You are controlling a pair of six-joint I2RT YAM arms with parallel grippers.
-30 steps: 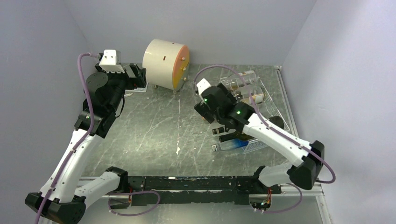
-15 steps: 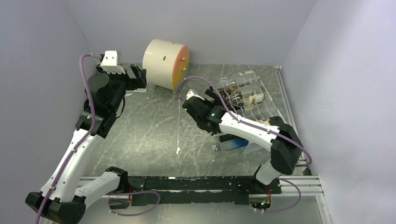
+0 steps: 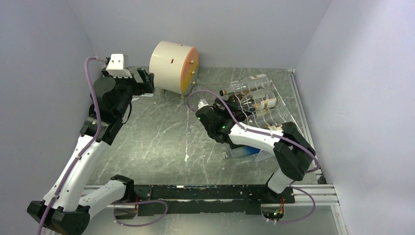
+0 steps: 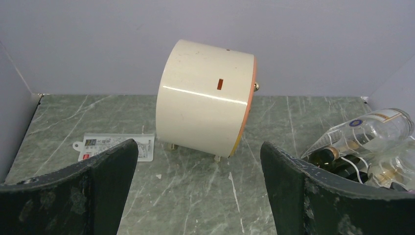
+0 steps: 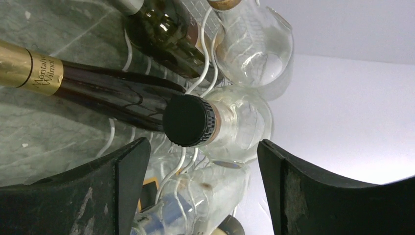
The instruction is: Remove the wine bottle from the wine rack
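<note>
The white wire wine rack (image 3: pixel 283 115) stands at the right of the table with several bottles lying in it, necks pointing left. My right gripper (image 3: pixel 226 111) is open at the rack's left side, facing the bottle necks. In the right wrist view its open jaws (image 5: pixel 202 156) sit just short of a clear bottle's black cap (image 5: pixel 189 120), with nothing between them. A dark wine bottle with gold foil (image 5: pixel 98 90) lies beside that cap behind the rack wires (image 5: pixel 204 58). My left gripper (image 3: pixel 147 82) is open and empty at the far left.
A cream drum with an orange face (image 3: pixel 173 60) stands at the back, just ahead of my left gripper (image 4: pixel 198 147). A paper tag (image 4: pixel 115 146) lies by it. A blue-labelled bottle (image 3: pixel 242 152) lies low at the rack's near end. Walls close in on both sides.
My right arm has drawn its wrist left off the rack's front and lowered, turning to face the bottle necks. The left arm has not moved.
</note>
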